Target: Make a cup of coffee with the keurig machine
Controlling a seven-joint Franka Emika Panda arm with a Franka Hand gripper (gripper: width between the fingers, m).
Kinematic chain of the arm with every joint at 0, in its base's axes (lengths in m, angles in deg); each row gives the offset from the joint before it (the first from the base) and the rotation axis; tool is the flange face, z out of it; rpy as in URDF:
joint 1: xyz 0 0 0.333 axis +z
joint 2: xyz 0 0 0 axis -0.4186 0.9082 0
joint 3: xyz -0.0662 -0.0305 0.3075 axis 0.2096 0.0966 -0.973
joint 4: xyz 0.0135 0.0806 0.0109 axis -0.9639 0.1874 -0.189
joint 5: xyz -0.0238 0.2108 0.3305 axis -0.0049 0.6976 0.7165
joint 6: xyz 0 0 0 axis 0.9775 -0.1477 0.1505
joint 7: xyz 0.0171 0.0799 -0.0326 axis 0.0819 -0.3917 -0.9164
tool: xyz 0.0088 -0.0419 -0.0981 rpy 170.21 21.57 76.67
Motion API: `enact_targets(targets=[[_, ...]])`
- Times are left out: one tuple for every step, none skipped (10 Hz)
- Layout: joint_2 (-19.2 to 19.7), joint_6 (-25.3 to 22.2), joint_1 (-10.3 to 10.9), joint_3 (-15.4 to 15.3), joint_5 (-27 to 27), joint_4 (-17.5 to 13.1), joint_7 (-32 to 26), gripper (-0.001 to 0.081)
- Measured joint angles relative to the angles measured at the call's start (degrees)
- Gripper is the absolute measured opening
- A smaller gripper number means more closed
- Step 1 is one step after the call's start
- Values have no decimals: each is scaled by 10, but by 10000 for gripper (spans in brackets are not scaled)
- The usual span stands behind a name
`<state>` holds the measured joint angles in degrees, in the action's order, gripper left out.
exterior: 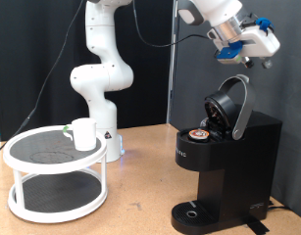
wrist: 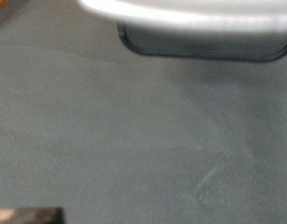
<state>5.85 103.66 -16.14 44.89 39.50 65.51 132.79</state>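
The keurig machine (exterior: 224, 162) stands at the exterior view's right with its domed lid (exterior: 233, 103) hinged open. A small brown-topped coffee pod (exterior: 200, 134) sits in the open chamber. My gripper (exterior: 250, 57) hangs in the air above and slightly right of the raised lid, touching nothing and holding nothing that shows. The white cup (exterior: 83, 133) stands upright on the top shelf of a round stand at the exterior view's left, far from the gripper. The wrist view is blurred and shows mostly a grey surface; neither the cup nor the machine appears in it.
The cup's white two-tier round stand (exterior: 32, 162) sits on the wooden table at the left. The arm's white base column (exterior: 101, 73) rises behind it. A black vertical panel (exterior: 173, 69) stands behind the machine. The machine's drip tray (exterior: 194, 211) holds nothing.
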Motion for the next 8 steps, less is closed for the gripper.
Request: enact_targets(targets=[[-2, -11, -4, 5, -5, 5, -7, 320], [-2, -16, -8, 8, -16, 11, -7, 320], [-2, -17, -13, 9, -27, 20, -7, 137], [-3, -17, -14, 9, -30, 23, -6, 137], [-5, -17, -14, 9, -32, 24, -4, 44], [-6, -17, -16, 9, -32, 25, -3, 9], [-9, -17, -17, 11, -32, 27, -4, 9], [-14, -20, -20, 14, -32, 30, -8, 3]])
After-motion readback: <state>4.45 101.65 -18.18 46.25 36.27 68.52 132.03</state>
